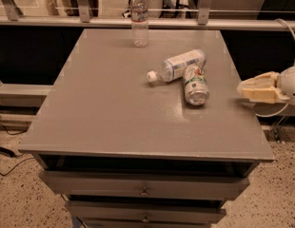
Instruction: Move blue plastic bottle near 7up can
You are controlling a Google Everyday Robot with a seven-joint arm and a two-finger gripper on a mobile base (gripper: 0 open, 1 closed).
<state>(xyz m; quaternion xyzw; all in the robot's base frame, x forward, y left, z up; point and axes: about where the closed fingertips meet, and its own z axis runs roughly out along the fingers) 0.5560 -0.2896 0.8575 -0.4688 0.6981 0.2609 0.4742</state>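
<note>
Blue plastic bottle [178,65] on its side, apparently touching 7up can [195,83], apart from gripper [245,89] beside table [114,118], grip state unclear.

The table [114,108] is plain grey. The lying bottle [181,64] is bluish clear, with white cap and white label with dark print. The can [195,82] is green and white, silver top. The gripper [242,87], at the table's right edge, is cream.
</note>
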